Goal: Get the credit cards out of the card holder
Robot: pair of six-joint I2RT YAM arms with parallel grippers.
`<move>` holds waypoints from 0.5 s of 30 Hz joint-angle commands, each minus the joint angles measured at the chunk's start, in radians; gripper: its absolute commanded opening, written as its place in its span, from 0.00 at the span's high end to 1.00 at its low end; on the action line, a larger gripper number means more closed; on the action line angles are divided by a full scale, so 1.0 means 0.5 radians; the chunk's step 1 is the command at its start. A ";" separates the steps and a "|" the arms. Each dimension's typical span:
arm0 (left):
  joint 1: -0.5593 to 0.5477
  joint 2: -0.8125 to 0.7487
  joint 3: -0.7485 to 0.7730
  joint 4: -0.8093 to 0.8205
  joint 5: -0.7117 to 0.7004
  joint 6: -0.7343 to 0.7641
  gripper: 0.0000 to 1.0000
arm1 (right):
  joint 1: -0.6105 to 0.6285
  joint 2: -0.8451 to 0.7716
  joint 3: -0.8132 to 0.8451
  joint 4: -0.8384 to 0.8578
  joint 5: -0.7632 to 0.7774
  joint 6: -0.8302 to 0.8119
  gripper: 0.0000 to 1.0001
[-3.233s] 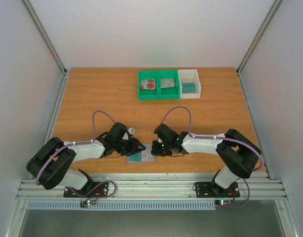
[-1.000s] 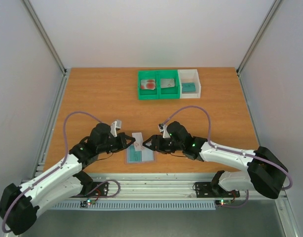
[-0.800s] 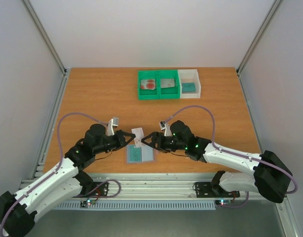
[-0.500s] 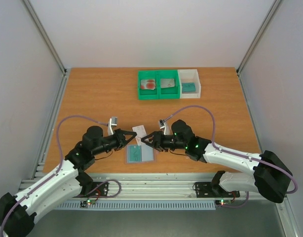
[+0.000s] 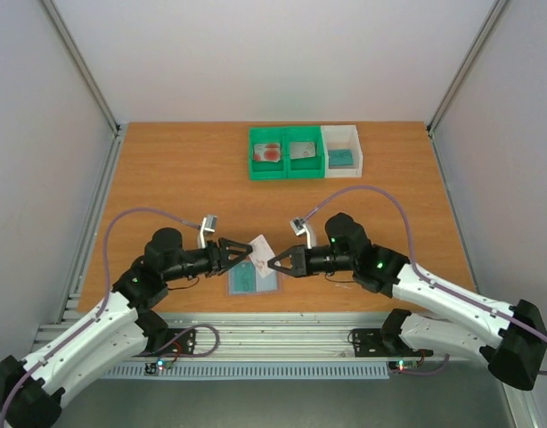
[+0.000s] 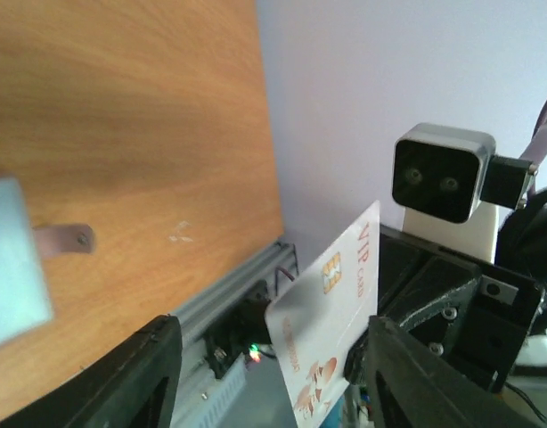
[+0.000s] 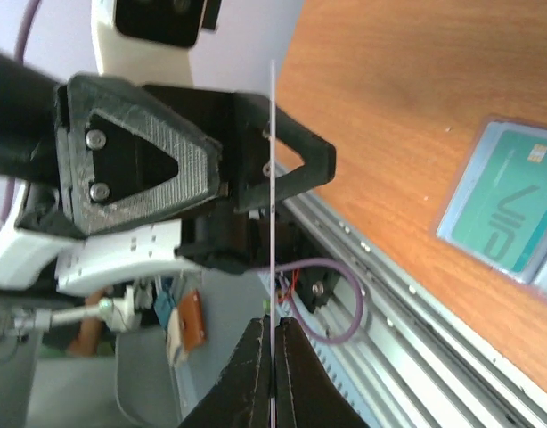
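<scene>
The wooden tabletop [image 5: 167,196] carries the open card holder [image 5: 266,287] near its front edge, a teal card [image 7: 505,214] lying inside. The right hand [image 5: 273,261] pinches the white red-blotched card [image 5: 260,248] aloft. The left hand [image 5: 241,255] is spread wide just beside it, gripping nothing. This card looks extracted, so handing it to the left hand comes next. There is bare wood behind, and the metal rail [image 5: 282,334] is close in front.

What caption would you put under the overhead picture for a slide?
Right gripper holds a white card near the open card holder, a teal card inside it; left gripper open alongside.
</scene>
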 commanded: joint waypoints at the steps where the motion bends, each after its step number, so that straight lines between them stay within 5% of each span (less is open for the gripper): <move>1: -0.006 -0.034 0.168 -0.190 0.350 0.368 0.40 | 0.008 -0.116 0.258 -0.616 -0.286 -0.531 0.99; 11: -0.007 0.224 0.503 -0.442 0.931 0.823 0.34 | 0.009 -0.111 0.459 -0.945 -0.667 -0.751 0.99; 13: -0.007 0.257 0.522 -0.419 0.980 0.824 0.39 | 0.011 -0.095 0.448 -0.916 -0.705 -0.727 0.99; 15: -0.009 0.274 0.518 -0.379 1.040 0.818 0.54 | 0.010 -0.089 0.441 -0.919 -0.704 -0.721 0.99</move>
